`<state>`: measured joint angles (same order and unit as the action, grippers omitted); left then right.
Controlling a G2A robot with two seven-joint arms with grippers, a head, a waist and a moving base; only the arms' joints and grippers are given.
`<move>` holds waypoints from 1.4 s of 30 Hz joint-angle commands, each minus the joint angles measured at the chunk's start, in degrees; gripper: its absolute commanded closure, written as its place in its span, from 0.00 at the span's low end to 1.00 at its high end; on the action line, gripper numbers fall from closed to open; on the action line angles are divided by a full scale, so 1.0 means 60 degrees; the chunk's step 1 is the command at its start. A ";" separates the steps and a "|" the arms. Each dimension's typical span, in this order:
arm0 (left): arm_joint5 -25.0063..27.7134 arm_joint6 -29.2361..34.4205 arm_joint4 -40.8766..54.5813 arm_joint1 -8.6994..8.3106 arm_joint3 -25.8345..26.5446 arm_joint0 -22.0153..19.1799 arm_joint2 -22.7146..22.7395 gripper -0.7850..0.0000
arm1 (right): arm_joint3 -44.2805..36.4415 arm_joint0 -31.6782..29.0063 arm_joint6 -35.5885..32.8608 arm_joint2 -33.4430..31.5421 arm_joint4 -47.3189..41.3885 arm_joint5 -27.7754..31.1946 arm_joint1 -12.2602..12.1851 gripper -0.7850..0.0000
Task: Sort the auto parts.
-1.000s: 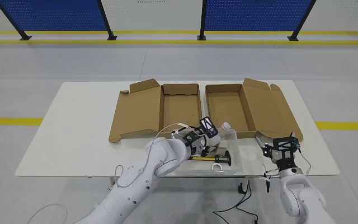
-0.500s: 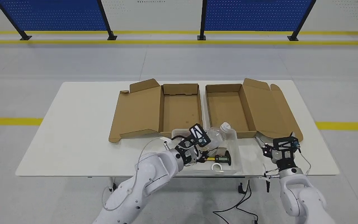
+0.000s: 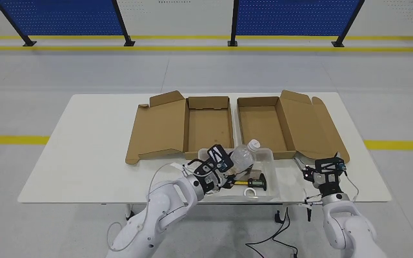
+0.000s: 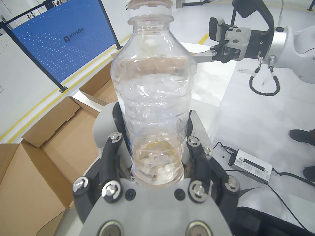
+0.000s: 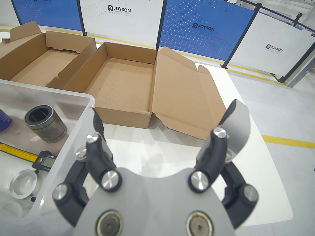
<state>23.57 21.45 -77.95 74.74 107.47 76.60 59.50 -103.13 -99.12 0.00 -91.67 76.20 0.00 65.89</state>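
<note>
Left gripper (image 4: 153, 133) clamped on clear bottle (image 4: 151, 79) above plastic bin (image 5: 81, 121) at table (image 3: 90, 142) front edge. Right gripper (image 5: 166, 114) open beside bin. Two open cardboard boxes (image 3: 208, 126) behind; blue partitions (image 3: 64, 16) beyond.

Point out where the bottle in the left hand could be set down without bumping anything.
Both cardboard box floors are bare: the left box and the right box. The table is bare left of the boxes, and between the clear bin and the right hand. The bin, by the held bottle, is crowded: caliper, metal cylinder and ring lie in it.
</note>
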 commanded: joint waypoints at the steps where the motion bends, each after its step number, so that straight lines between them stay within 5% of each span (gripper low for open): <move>1: -0.0015 0.0025 0.0006 -0.0020 0.0041 0.0062 0.0056 1.00 | 0.0000 0.0000 0.0000 0.0000 0.0000 0.0000 0.0000 0.00; 9: -0.0166 -0.0060 0.0051 -0.0064 0.0209 0.0026 0.0273 1.00 | 0.0000 0.0000 0.0000 0.0000 0.0000 0.0000 0.0000 0.00; 15: -0.0405 -0.0364 -0.0030 0.0011 -0.0211 -0.0828 0.0214 1.00 | 0.0000 0.0000 0.0000 0.0000 0.0000 0.0000 0.0000 0.00; 26: -0.1463 -0.1696 0.0288 0.0338 -0.2694 -0.2511 -0.0267 1.00 | 0.0000 0.0000 0.0000 0.0000 0.0000 0.0000 0.0000 0.00; 42: -0.1772 -0.3580 0.0571 0.0578 -0.5690 -0.3225 -0.0388 1.00 | 0.0000 0.0000 0.0000 0.0000 0.0000 0.0000 0.0000 0.00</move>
<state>12.83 0.61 -75.03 78.17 73.95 57.12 57.05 -103.13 -99.12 0.00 -91.67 76.20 0.00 65.89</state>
